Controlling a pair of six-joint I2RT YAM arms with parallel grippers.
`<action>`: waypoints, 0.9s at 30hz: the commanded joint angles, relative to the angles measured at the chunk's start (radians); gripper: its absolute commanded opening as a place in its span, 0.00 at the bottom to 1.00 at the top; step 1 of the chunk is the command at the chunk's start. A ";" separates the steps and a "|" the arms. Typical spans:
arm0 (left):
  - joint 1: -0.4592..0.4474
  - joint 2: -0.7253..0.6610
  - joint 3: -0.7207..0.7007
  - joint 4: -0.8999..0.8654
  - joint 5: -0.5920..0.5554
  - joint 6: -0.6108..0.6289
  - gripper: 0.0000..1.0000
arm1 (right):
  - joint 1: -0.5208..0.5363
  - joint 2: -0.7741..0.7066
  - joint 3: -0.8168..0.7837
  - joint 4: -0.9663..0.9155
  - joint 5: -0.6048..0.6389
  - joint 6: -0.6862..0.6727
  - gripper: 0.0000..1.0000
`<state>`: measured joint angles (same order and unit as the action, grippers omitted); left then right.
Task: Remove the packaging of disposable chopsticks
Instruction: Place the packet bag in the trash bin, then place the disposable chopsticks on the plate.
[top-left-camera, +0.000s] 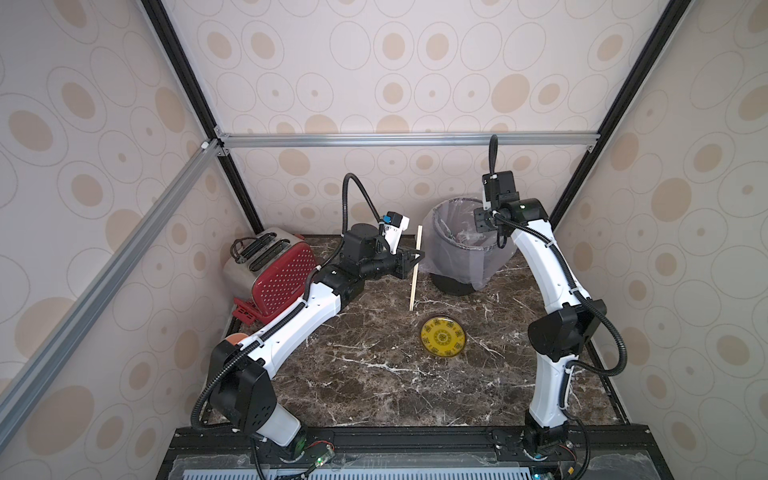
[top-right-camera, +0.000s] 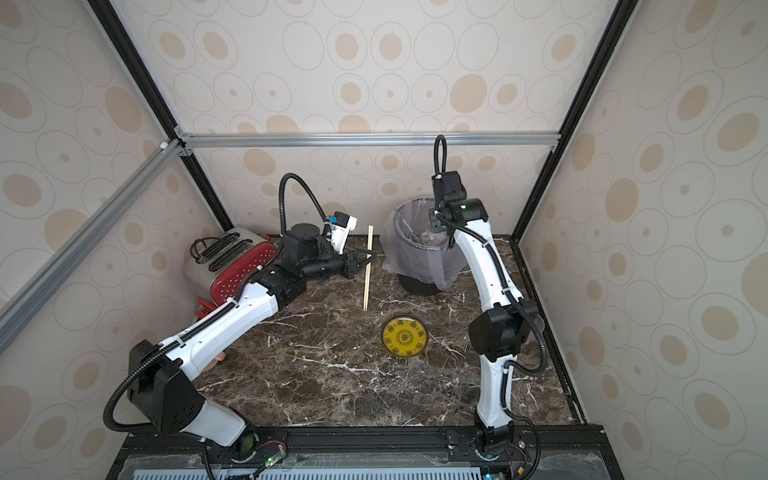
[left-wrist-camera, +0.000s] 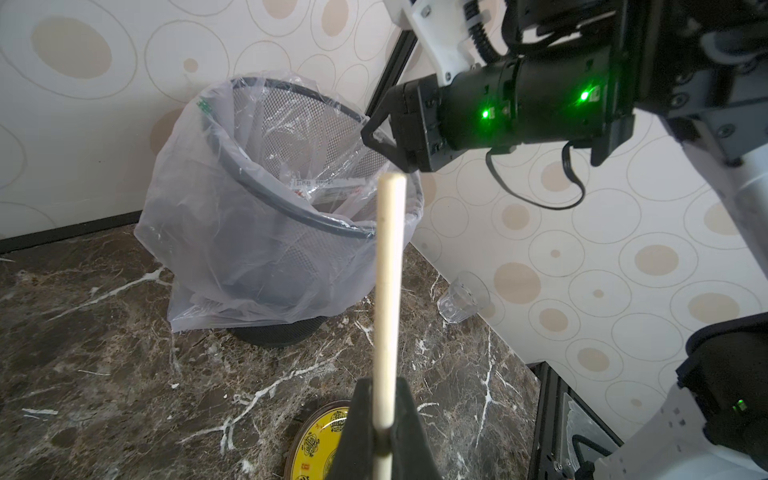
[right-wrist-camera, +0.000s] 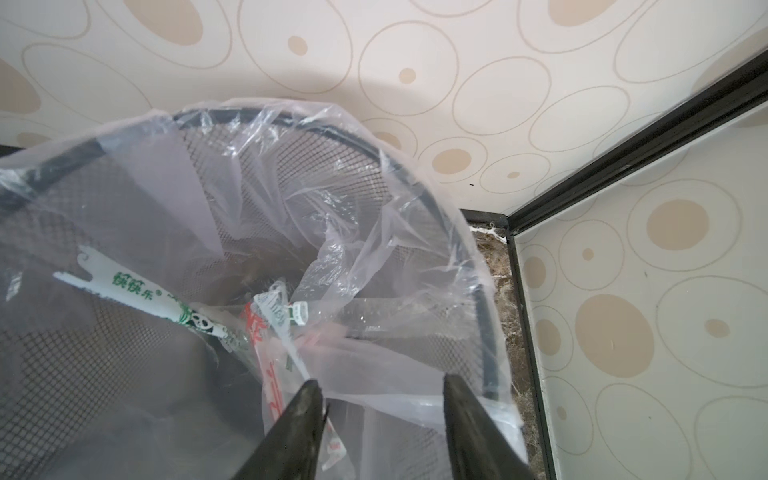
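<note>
Two arms work over a marble bench (top-left-camera: 374, 374). The left pincer (top-left-camera: 417, 259) is pressed together on the disposable chopsticks (top-left-camera: 415, 268), pinching the bare pale sticks near mid-length, just beside the bag-lined mesh bin (top-left-camera: 457, 257). A yellow disc (top-left-camera: 443, 336) lies on the bench nearer the camera. The right pincer (right-wrist-camera: 380, 384) is spread above the bin mouth. The packaging (right-wrist-camera: 272, 374), clear with red print, lies inside the bin just beside one finger, among other wrappers.
</note>
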<state>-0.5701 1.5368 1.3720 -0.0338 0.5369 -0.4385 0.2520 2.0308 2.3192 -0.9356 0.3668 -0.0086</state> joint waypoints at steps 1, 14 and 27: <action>-0.011 0.026 0.021 0.054 0.012 -0.036 0.00 | -0.003 -0.047 -0.007 -0.032 -0.023 0.013 0.49; -0.082 0.188 -0.088 0.343 -0.057 -0.365 0.00 | -0.002 -0.622 -0.695 0.350 -0.263 0.136 0.49; -0.178 0.419 -0.071 0.341 -0.074 -0.451 0.00 | -0.065 -1.057 -1.340 0.479 0.033 0.239 0.50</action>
<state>-0.7456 1.9335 1.2888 0.2825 0.4770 -0.8619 0.2001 1.0096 1.0813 -0.4973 0.3195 0.1799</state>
